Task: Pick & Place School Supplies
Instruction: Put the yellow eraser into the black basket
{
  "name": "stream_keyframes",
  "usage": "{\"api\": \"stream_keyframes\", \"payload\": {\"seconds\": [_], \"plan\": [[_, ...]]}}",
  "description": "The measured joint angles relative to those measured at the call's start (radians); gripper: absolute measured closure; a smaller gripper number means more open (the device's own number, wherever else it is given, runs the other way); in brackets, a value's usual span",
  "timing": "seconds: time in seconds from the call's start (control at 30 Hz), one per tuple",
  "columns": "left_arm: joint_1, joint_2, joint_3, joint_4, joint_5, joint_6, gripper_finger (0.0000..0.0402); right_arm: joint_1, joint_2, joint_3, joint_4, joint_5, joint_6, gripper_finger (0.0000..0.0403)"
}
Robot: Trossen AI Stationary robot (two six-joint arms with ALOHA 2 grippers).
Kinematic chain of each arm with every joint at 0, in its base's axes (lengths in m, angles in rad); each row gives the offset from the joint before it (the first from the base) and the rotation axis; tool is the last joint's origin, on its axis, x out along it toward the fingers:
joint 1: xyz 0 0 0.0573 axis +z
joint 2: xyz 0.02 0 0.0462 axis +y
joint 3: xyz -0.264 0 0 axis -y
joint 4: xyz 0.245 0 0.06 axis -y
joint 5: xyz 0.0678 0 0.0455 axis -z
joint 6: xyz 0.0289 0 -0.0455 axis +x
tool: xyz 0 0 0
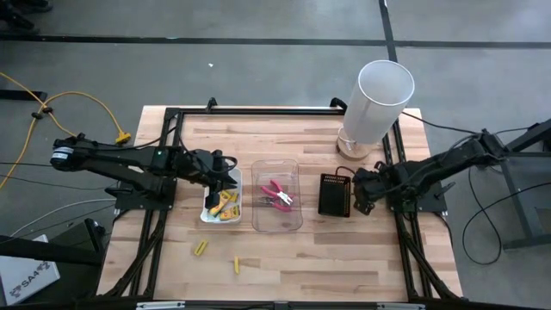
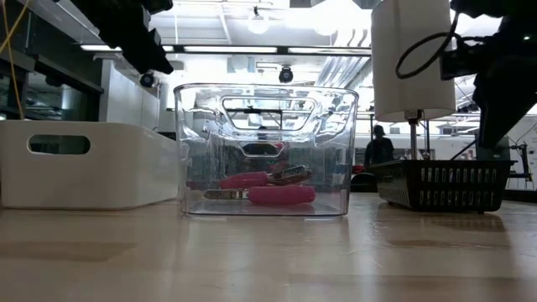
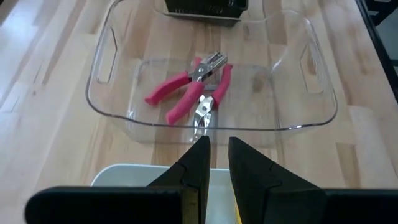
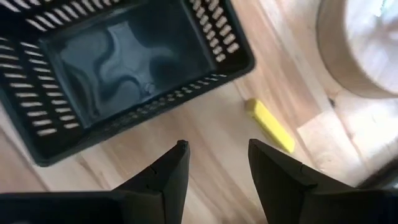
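Two pink-handled pliers [image 3: 193,93] [image 1: 277,195] lie in a clear tray [image 3: 311,118] [image 2: 201,143]. Several yellow boxes and sticks [image 1: 224,205] sit in a white tray [image 1: 209,215]. Two more yellow pieces [image 1: 200,248] [image 1: 235,264] lie on the table near its near edge. A black slotted basket [image 4: 112,62] [image 1: 334,196] stands hollow and bare inside, with a yellow stick [image 4: 270,126] on the table beside it. My left gripper [image 3: 219,155] [image 1: 225,168] hovers over the white tray's far end, open by a narrow gap. My right gripper [image 4: 217,158] [image 1: 362,196] is open over the table beside the basket.
A tall white cylinder [image 1: 379,103] [image 2: 411,59] stands at the table's far right, close to the basket and the yellow stick. A black frame [image 1: 172,120] runs around the table. Bare wood [image 1: 344,258] lies toward the near edge.
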Motion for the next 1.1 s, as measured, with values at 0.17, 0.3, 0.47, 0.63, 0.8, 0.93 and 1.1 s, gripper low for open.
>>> {"api": "stream_keyframes", "payload": {"seconds": [0.17,0.3,0.47,0.63,0.8,0.93,1.1], "plan": [[0.0,0.0,0.0,0.004,0.002,0.017,0.0348,-0.069,0.0,0.003,-0.017,-0.056,-0.088,0.0245],[0.0,0.0,0.0,0.01,0.015,0.03,0.0348,-0.117,0.0,0.003,-0.037,-0.109,-0.151,0.0245],[-0.001,0.0,0.0,0.012,0.032,0.041,0.0348,-0.157,0.0,0.003,-0.037,-0.129,-0.19,0.0245],[-0.002,0.0,0.0,0.012,0.033,0.03,0.0348,-0.193,0.0,0.003,-0.028,-0.114,-0.221,0.0245],[-0.002,0.0,0.0,0.034,0.08,0.021,0.0348,-0.23,0.0,0.003,0.01,-0.099,-0.219,0.0245],[-0.013,0.0,0.001,0.066,0.099,0.025,0.0348,-0.254,0.0,0.003,0.04,-0.098,-0.237,0.0245],[-0.021,0.0,0.001,0.097,0.1,0.027,0.0348,-0.272,0.0,0.003,0.093,-0.103,-0.247,0.0245]]}}
